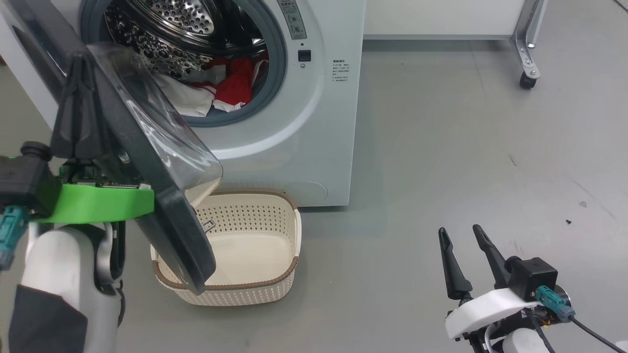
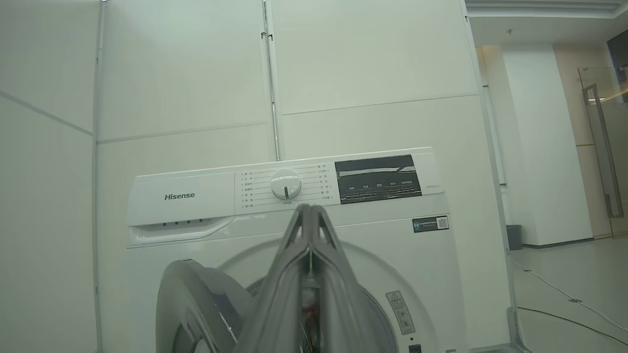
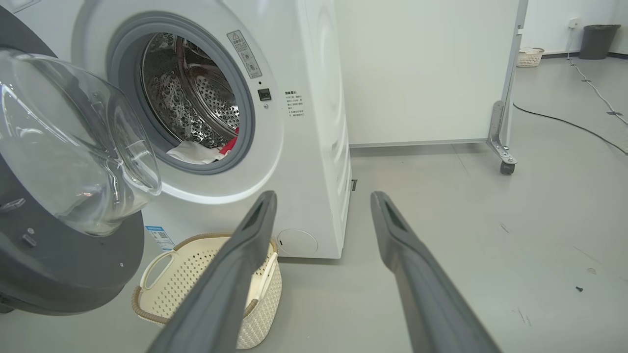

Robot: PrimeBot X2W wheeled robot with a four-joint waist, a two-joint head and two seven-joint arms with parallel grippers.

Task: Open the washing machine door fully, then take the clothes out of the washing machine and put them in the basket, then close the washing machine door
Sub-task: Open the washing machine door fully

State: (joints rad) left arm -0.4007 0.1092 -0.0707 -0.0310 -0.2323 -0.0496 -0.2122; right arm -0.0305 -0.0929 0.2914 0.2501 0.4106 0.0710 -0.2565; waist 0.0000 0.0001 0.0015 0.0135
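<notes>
Left gripper (image 1: 77,63): clenched on nothing; I see it in front of the washing machine door (image 1: 171,230), at its outer face. I can't judge contact.
Door: open, its lower edge hanging over the basket (image 1: 245,294).
Clothes (image 1: 235,86): red and white, inside the drum of the washing machine (image 1: 319,147).
Right gripper (image 1: 460,229): released, well apart to the right, above the floor.
Writing: "Hisense" (image 2: 179,196) on the panel; the other labels are too small for me to read.

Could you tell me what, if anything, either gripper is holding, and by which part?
Nothing is held: the left gripper is shut empty in front of the washing machine door, and the right gripper is open above the floor.
</notes>
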